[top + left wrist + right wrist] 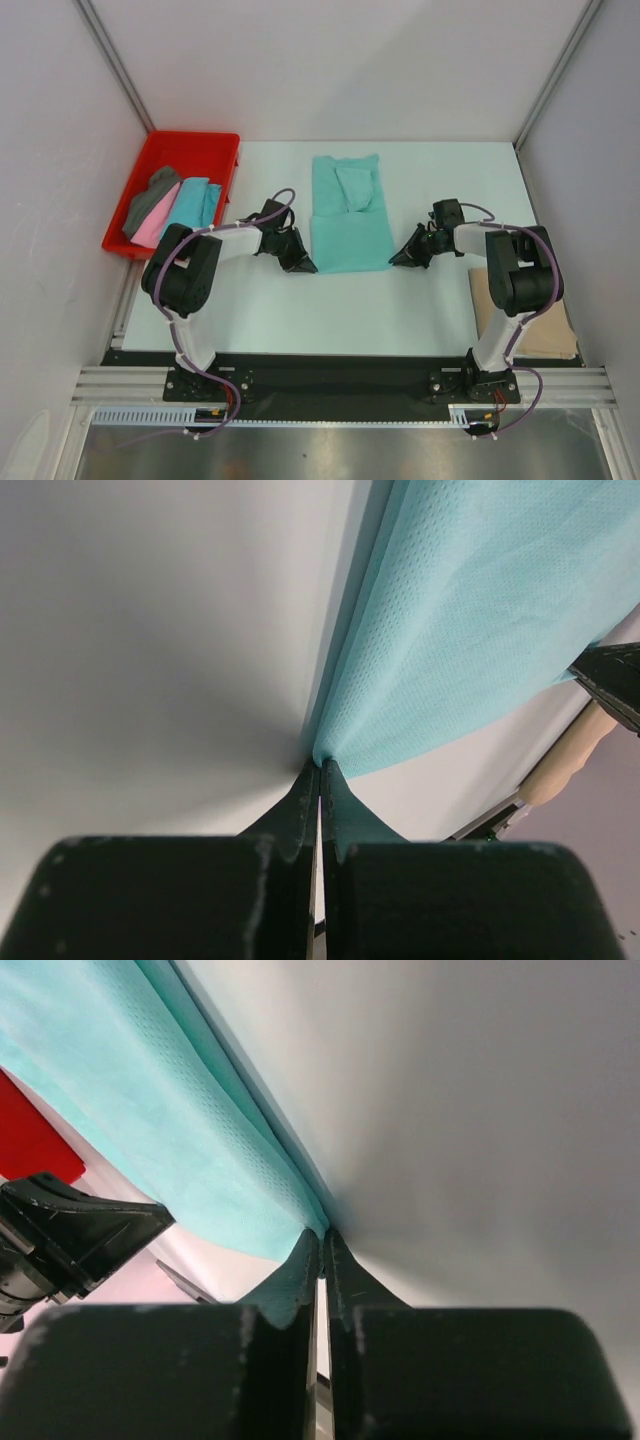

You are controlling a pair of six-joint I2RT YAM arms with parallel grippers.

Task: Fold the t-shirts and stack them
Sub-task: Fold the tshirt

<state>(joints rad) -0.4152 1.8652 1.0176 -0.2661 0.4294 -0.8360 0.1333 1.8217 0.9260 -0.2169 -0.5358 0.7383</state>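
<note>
Grips with left gripper (320,765), jaws pressed flat together, the near left corner of the mint green t-shirt (348,225). Grips with right gripper (322,1232), jaws clenched the same way, its near right corner. Spread flat mid-table (350,310) between both arms, with a flap folded over its far part. Farther out, at far left: red tray (190,145) holding dark grey t-shirt (150,195), pink t-shirt (150,228) and turquoise t-shirt (190,205), bunched together. At the near right edge, beside the right arm: tan t-shirt (545,325).
</note>
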